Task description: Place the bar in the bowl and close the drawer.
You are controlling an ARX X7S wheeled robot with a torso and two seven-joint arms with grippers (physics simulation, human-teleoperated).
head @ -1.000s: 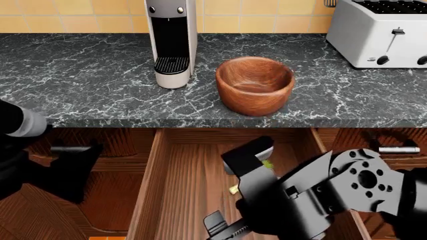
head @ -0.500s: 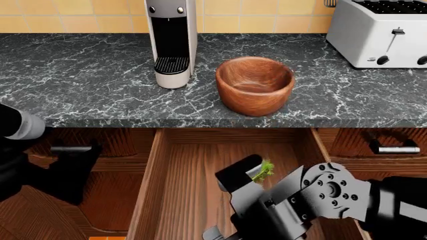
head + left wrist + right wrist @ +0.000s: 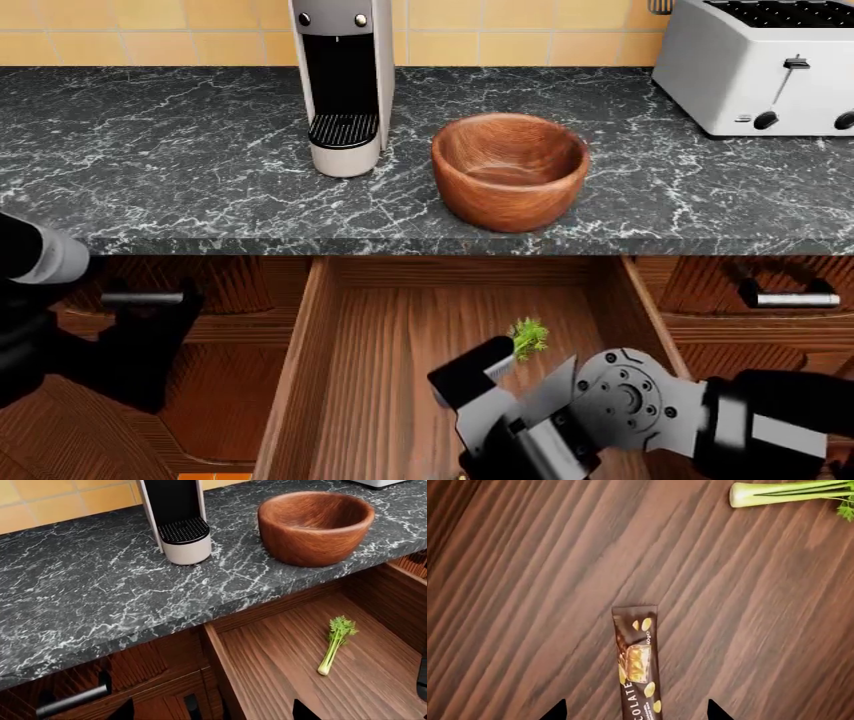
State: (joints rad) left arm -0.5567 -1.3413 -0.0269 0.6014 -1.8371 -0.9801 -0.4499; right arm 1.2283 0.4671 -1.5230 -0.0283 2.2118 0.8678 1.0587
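Observation:
The bar (image 3: 637,665) lies flat on the wood floor of the open drawer (image 3: 527,580), its gold nut marks facing up toward my right gripper (image 3: 635,712). That gripper is open and hangs over the bar, one fingertip on each side, not touching it. In the head view my right arm (image 3: 614,405) reaches down into the drawer (image 3: 387,360) and hides the bar. The bowl (image 3: 510,170) stands empty on the countertop behind the drawer. My left gripper (image 3: 212,712) is open and empty, off the drawer's left side (image 3: 213,655), facing the bowl (image 3: 313,527).
A celery stalk (image 3: 529,338) lies in the drawer beyond the bar. A coffee machine (image 3: 343,85) stands left of the bowl and a toaster (image 3: 761,65) at the back right. Small drawers with silver handles (image 3: 797,297) flank the open drawer.
My right arm has sunk lower and nearer the drawer's front, uncovering the celery's leafy end. The left arm, bowl and drawer have stayed put.

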